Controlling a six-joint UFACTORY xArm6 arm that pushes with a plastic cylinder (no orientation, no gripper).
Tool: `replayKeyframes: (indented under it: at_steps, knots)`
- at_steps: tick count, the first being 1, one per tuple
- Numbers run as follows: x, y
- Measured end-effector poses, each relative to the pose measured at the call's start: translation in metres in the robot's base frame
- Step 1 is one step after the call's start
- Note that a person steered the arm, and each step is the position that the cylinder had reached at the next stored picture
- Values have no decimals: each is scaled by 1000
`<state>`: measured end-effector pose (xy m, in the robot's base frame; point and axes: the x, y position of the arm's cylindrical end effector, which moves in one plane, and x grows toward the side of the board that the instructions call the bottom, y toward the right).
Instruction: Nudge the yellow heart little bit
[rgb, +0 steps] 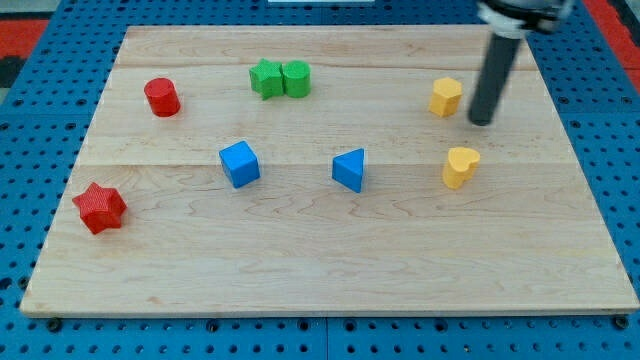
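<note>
Camera view, single frame. Pale wooden board (330, 270) lying on a blue perforated surface (40, 120). No brand, label or writing readable anywhere.

My tip (481, 122): lower end of the dark rod, coming down from the view's top right. It is a plain rod with nothing to part or close, and it grips nothing. It sits just to the view's right of the yellow block (446, 97), a small gap showing between them; that block's shape is a hexagonal prism.

Yellow heart (460, 167): near the board's right side, below the tip toward the view's bottom, apart from it, no contact. It is also below the other yellow block.

Others:
- Blue triangle (350, 170), mid-board, to the left of the heart.
- Blue cube (239, 164), further left.
- Green star (266, 78) and green block (296, 79), side by side and touching, near the top centre.
- Red cylinder (161, 97), upper left.
- Red star (99, 208), by the left edge, lower down.
</note>
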<state>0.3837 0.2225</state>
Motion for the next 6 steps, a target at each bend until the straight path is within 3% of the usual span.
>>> replayKeyframes:
  at_steps: [1, 2, 3, 4, 6]
  knots:
    - [30, 48]
    - [82, 39]
    - [132, -7]
    - [133, -73]
    - [40, -98]
